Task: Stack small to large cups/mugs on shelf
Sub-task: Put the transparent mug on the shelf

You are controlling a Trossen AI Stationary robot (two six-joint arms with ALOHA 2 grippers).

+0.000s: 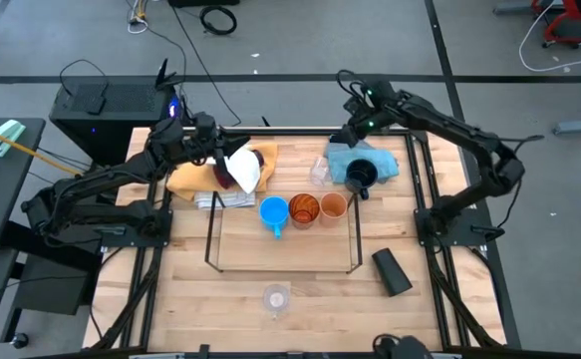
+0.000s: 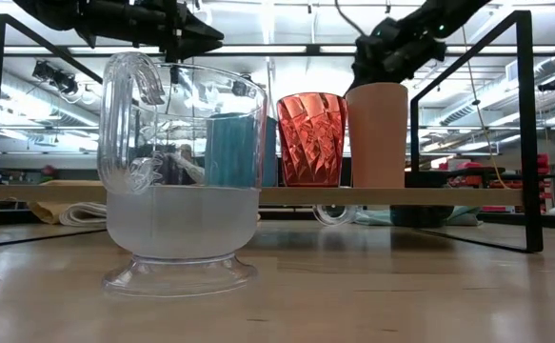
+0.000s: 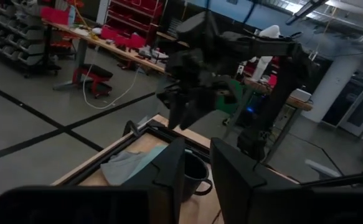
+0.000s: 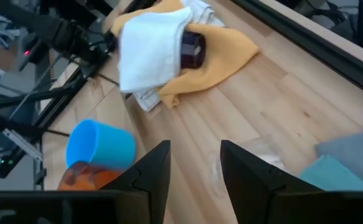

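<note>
Wooden tabletop [image 1: 300,289] front bare beside shelf [image 1: 282,267], both grippers' jaws apart, near back edge.

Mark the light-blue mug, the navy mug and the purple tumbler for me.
light-blue mug [image 1: 273,212], high view, its open rim.
navy mug [image 1: 359,178], high view, its dark opening.
purple tumbler [image 4: 192,49], right wrist view, its exposed end beside the white cloth [image 4: 147,46].

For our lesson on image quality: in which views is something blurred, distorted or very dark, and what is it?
Low view: the clear cup close to the lens bends the blue mug seen through it. Left wrist view: dim, with the left gripper a dark soft-edged mass. Right wrist view: the right gripper is blurred, while the white cloth is sharper.
</note>
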